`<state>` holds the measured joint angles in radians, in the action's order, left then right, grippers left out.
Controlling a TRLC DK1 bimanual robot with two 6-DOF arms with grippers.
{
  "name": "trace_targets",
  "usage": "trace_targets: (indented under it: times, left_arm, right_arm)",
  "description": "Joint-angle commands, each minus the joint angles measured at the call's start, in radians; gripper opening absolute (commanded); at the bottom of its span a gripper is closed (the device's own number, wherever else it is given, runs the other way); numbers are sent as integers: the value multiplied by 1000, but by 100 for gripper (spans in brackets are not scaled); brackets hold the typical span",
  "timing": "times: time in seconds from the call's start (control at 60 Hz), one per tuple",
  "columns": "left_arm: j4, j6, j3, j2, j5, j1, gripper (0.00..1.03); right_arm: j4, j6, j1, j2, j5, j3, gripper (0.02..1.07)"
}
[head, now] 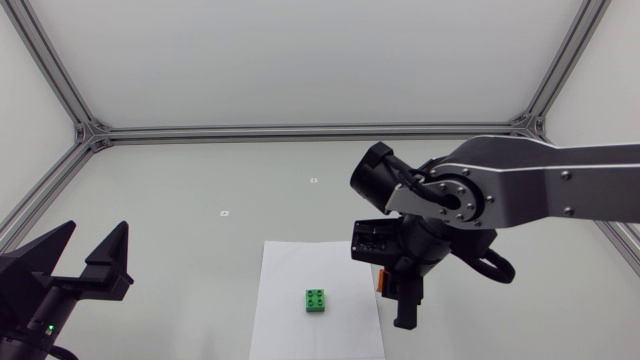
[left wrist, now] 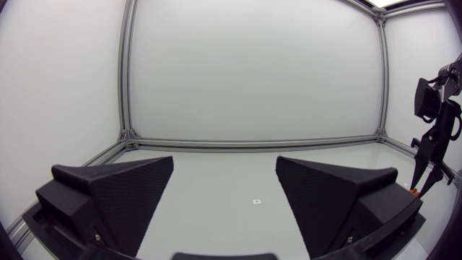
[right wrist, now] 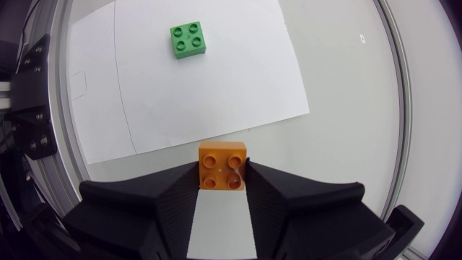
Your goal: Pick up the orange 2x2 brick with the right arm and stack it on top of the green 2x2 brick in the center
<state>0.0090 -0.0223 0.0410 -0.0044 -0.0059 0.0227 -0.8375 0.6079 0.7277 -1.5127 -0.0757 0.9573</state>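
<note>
The orange 2x2 brick point(right wrist: 222, 167) sits between the fingertips of my right gripper point(right wrist: 222, 173), and both fingers press its sides. It is just off the edge of the white paper point(right wrist: 216, 94). From overhead only a sliver of the orange brick point(head: 380, 282) shows beside the right gripper point(head: 393, 292), which points down at the paper's right edge. The green 2x2 brick point(head: 316, 300) lies studs up on the paper point(head: 290, 335), left of that gripper; the green brick point(right wrist: 189, 39) is about level with the fingers front to back. My left gripper point(head: 92, 258) stands open at the near left, holding nothing.
Aluminium frame rails point(head: 300, 131) run along the table's far edge and sides. Two small square marks point(head: 313, 180) point(head: 225, 213) sit on the table beyond the paper. The right arm's gripper point(left wrist: 427, 177) shows far off beside the open left fingers point(left wrist: 332, 195).
</note>
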Motion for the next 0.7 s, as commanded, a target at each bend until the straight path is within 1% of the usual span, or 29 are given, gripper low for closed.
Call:
trace_targets:
  times: [0.0, 0.1, 0.217, 0.683]
  left_arm:
    - [-15, 13, -41, -8, 4, -3, 99]
    - [-14, 13, -41, -8, 4, -3, 99]
    - [-14, 13, -41, -8, 4, -3, 99]
    - [-14, 13, -41, -8, 4, -3, 99]
  right_arm:
    - [-25, 27, 47, -55, -3, 41, 13]
    - [-21, 44, 85, -92, 8, 77, 13]
    - [-23, 75, 108, -127, 53, 123, 10]
    - [-17, 102, 165, -300, 90, 271, 10]
